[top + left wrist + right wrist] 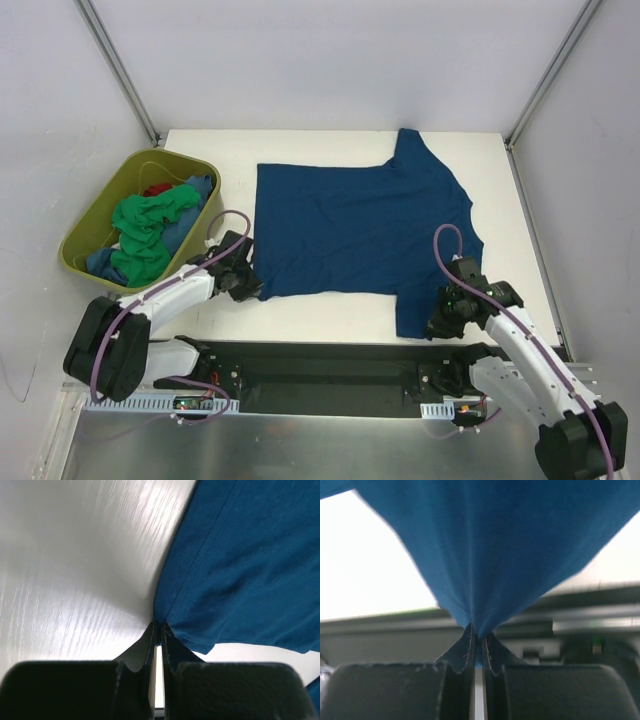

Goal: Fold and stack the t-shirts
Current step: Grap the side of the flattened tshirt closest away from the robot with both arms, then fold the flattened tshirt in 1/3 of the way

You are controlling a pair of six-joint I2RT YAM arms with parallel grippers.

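Closest in, btm of the right wrist view: right gripper (478, 632), jaws together & clamped on a pinch of the blue t-shirt (485, 550). The cloth fans up from the pinch to the top of frame in pleats, w/ blurred rig hardware behind. Left wrist view, much the same: left gripper (159, 630) at btm ctr, jaws pressed together & gripping the shirt's edge, right where a stitched hem runs off toward upper right. Cloth fills the right half of that frame, bare white table (75, 580) the left half. Top view: the shirt lies spread flat across the middle of the table, hem side toward frame left, neck & sleeves toward frame right. One sleeve points to the table's upper edge, the other to its lower edge. The left gripper sits at the shirt's lower-left corner, the right gripper at the end of the lower-right sleeve, near the table's lower edge. Left of the shirt & apart from it, an olive-green tub (82, 243) stands at the table's left side w/ crumpled clothes inside: green t-shirt (145, 232) on top in the ctr, a bit of red cloth (157, 188) toward the tub's upper end, duller blue cloth (196, 198) along its right side. Can't tell how many garments are in there.
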